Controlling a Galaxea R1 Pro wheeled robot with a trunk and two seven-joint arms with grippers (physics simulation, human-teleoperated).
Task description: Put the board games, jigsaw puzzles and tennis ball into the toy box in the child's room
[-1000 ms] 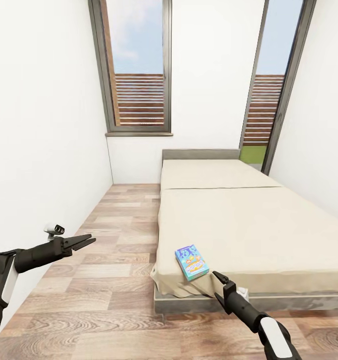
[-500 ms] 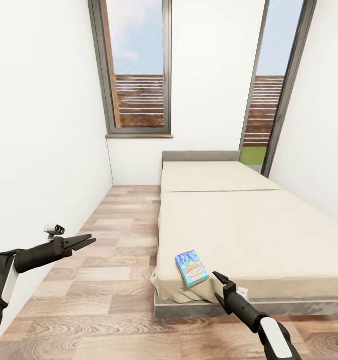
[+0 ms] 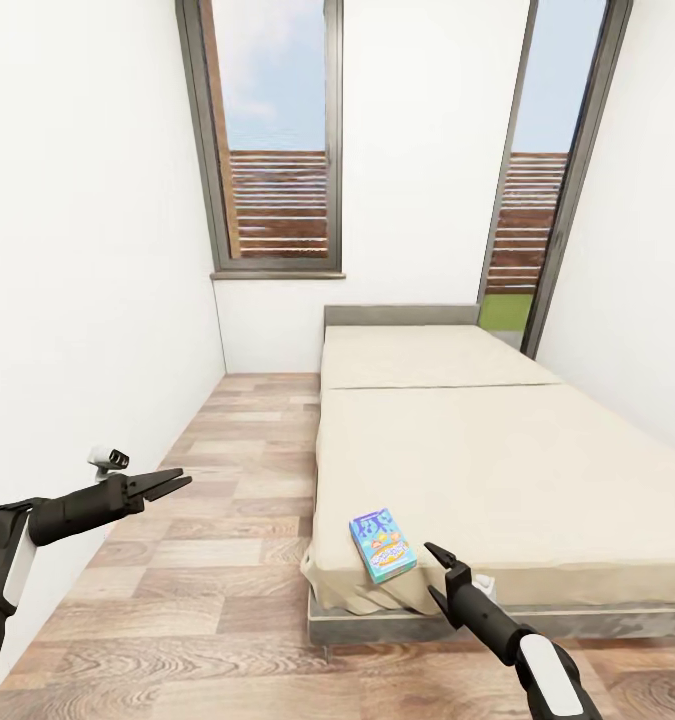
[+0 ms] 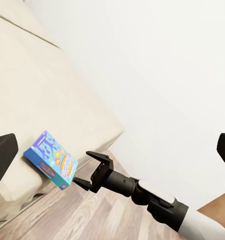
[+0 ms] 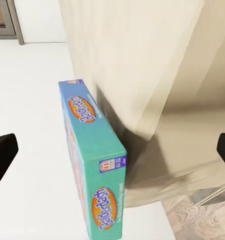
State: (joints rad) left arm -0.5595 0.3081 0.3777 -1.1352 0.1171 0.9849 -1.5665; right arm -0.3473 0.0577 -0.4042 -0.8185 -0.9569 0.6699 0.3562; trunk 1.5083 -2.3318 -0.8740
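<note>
Since the earlier frames the whole head view has shifted slightly: the bed's foot edge sits a little lower in the picture and the blue board game [image 3: 383,545] with it, which points to the camera moving; the arms sit at the same places in the frame.

Nearest, at the lower right of the head view, the right gripper [image 3: 434,573] has its two fingers spread apart and holds nothing; it hangs just right of and below the game, near it but not touching. In the right wrist view the game's teal edge reads "Balderdash" [image 5: 95,162]. At the lower left, the left gripper [image 3: 175,483] is open over the wood-plank floor [image 3: 227,470], also empty.

Farther off, the game lies flat on the near left corner of the beige bed [image 3: 477,450]. Beyond stand the grey headboard [image 3: 401,314] and two tall windows [image 3: 277,130].
</note>
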